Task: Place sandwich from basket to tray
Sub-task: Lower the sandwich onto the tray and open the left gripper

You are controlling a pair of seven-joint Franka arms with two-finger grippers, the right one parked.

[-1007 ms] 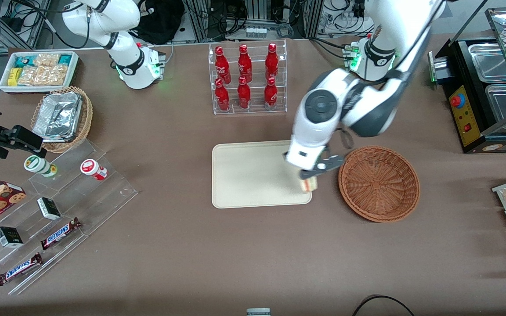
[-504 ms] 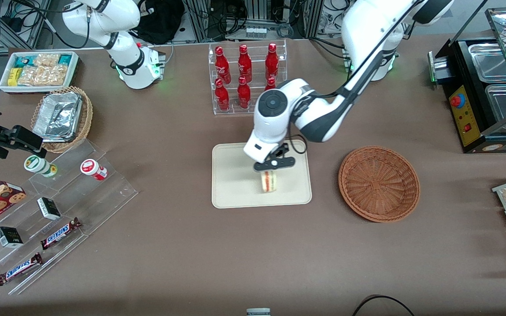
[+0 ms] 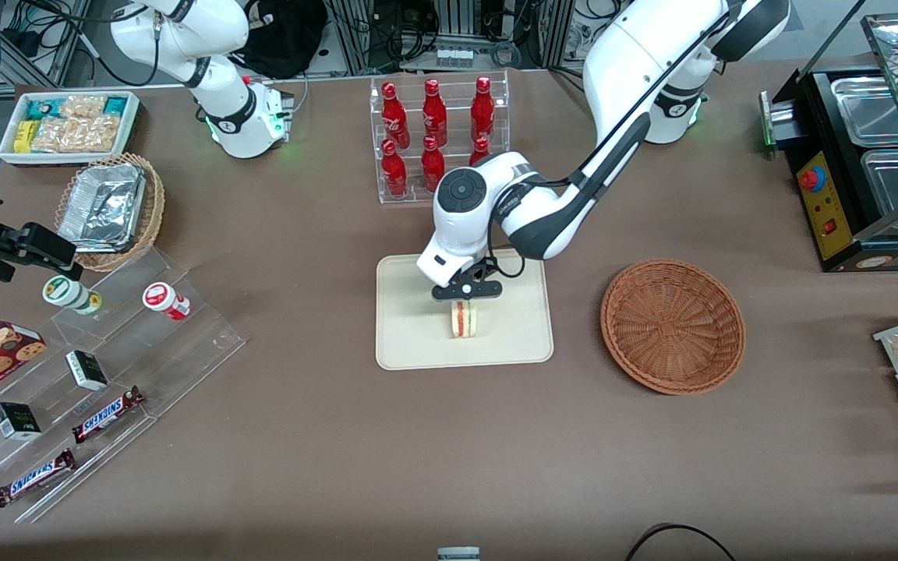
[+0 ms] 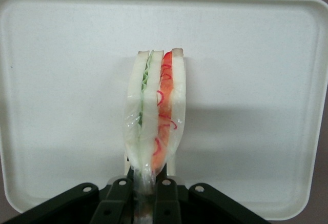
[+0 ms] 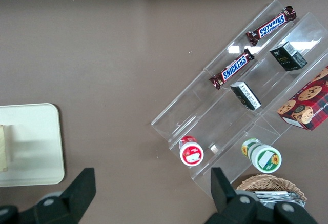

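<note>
One sandwich (image 3: 464,319) stands on its edge over the middle of the tray (image 3: 410,343), pinched at its top by the gripper (image 3: 465,294); wrist view shows the fingers (image 4: 166,193) clamped on its wrapped end. Whether it touches the tray surface, can't tell. Basket (image 3: 673,325) sits just beside the tray, toward the working arm's end. Rack of red bottles (image 3: 437,140) farther from the camera, partly hidden by the arm. Snack shelves (image 3: 83,374) well apart, toward the parked arm's end.

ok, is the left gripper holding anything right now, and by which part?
Yes. The gripper is shut on the sandwich, pinching the end of its clear wrapping, over the tray. The cut edge with the filling faces the wrist camera.
</note>
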